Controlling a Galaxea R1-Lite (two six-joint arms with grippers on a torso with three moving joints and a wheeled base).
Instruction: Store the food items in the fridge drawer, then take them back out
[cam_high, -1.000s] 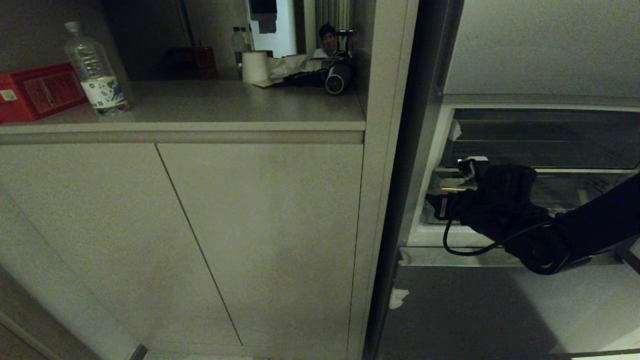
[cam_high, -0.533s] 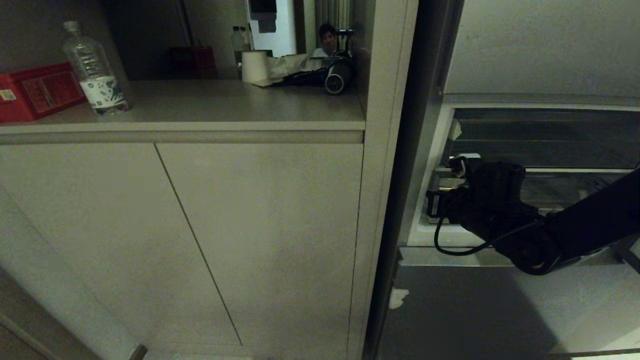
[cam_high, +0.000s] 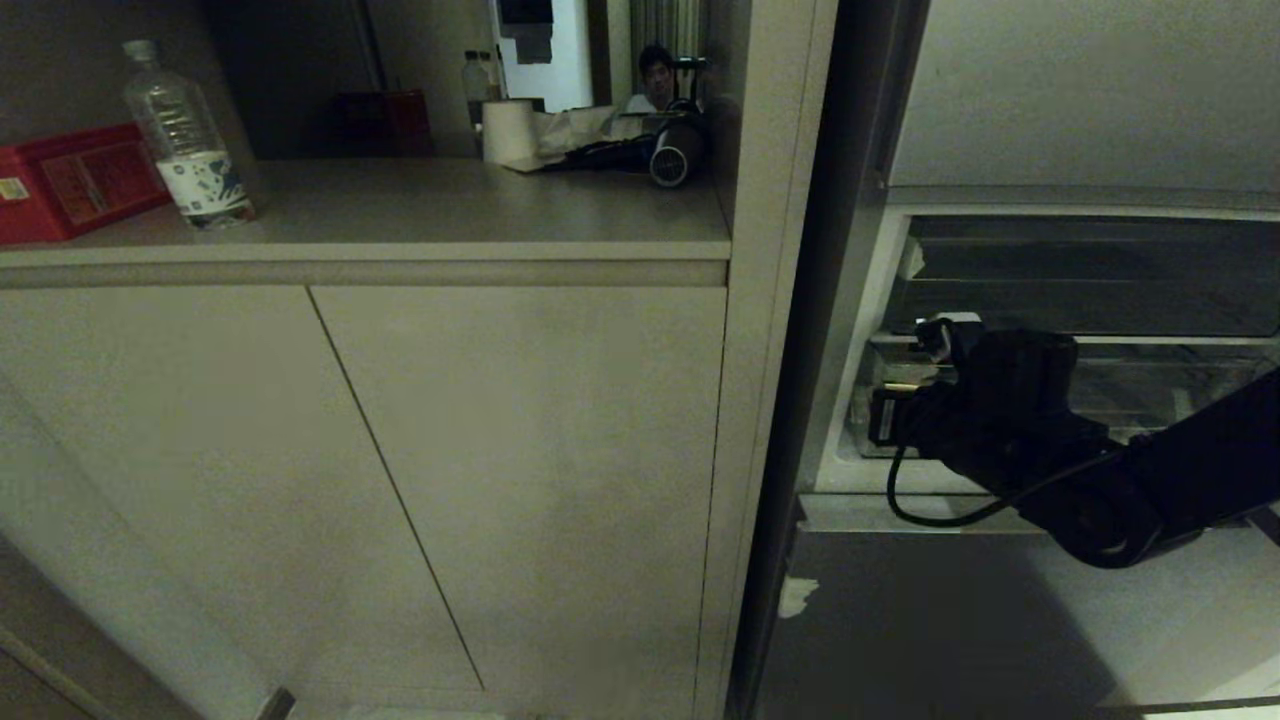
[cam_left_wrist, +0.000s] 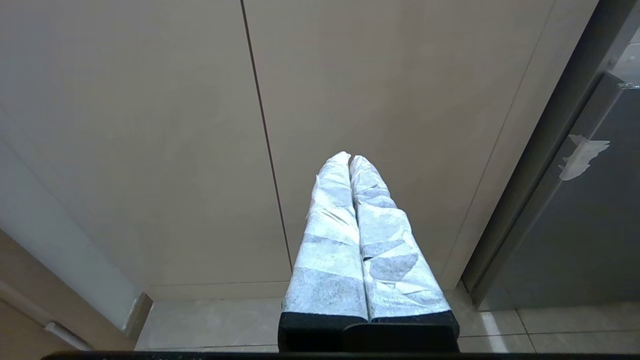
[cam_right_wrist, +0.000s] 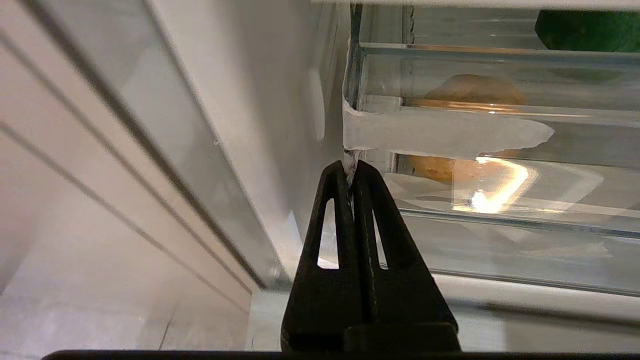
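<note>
- Fridge drawer (cam_right_wrist: 500, 235): clear plastic, set low in the open fridge compartment on the right of the head view; a torn whitish tape scrap (cam_right_wrist: 440, 134) is stuck across its stepped front lip.
- Food item (cam_right_wrist: 467, 90): one round orange-tan piece lies inside the drawer, seen through the clear front wall, partly masked by the tape and by glare.
- Counter (cam_high: 420, 215), far left of the head view: carries a red box (cam_high: 70, 180) and a clear water bottle (cam_high: 185, 135) just beside it; a paper roll (cam_high: 508, 130) and a dark hair dryer (cam_high: 660, 155) sit toward the back right corner.
- Cabinet doors (cam_high: 400, 480): two plain doors below the counter, both closed.
- Left gripper (cam_left_wrist: 350, 162): parked low before the cabinet doors, its white-wrapped fingers (cam_left_wrist: 330, 235) pressed together with nothing between them; not visible in the head view.
- Right gripper (cam_right_wrist: 351, 167): reaches into the fridge opening at the drawer's left front corner. Black fingers (cam_right_wrist: 325, 270) are brought fully together, tips at the lower edge of the tape scrap. Whether they pinch the tape or the lip cannot be told.
- Dark green object (cam_right_wrist: 590, 25): sits farther back, inside the drawer; identity unclear.
- Grey fridge panel (cam_high: 1000, 620): below the opening, bearing a small tape scrap near its left edge.
</note>
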